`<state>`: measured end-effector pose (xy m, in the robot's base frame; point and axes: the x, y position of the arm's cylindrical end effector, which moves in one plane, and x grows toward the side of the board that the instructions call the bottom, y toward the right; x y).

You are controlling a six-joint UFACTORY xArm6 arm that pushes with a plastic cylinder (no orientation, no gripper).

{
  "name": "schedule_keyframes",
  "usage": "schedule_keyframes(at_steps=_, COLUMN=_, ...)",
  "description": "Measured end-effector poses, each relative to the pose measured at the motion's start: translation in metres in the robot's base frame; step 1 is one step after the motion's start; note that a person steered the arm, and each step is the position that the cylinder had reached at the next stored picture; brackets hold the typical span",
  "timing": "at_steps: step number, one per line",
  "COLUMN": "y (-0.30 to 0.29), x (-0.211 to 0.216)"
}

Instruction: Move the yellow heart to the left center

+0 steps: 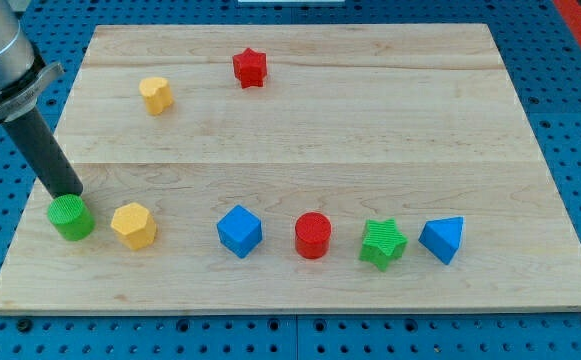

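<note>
Camera view shows the worktop (370, 130), a pale wooden board, with my tip (68, 192) down near its left edge, low in the view. The arm ends in a plain dark rod instead of a hand, so it has no jaws to stand apart or together, and it holds nothing. My tip sits just above the green cylinder (72, 217) in the view, touching it or very nearly so; I cannot tell which.

The yellow heart (156, 94) lies in the upper left part of the worktop, well apart from my tip, up and to the view's right of it. The red star (250, 67) is to the heart's right, nearer the top edge.

Along the bottom, right of the green cylinder, runs a row: a yellow block (133, 225) with a faceted shape, a blue cube (239, 231), a red cylinder (312, 235), a green star (383, 243) and a blue wedge (443, 239).
</note>
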<state>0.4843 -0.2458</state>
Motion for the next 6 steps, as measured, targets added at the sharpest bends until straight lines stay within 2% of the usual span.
schedule_keyframes(at_steps=1, y=0.028, x=-0.043)
schedule_keyframes(at_steps=2, y=0.088, x=-0.073)
schedule_keyframes(at_steps=3, y=0.123, x=-0.123)
schedule_keyframes(at_steps=4, y=0.134, x=-0.162)
schedule_keyframes(at_steps=6, y=0.065, x=-0.165)
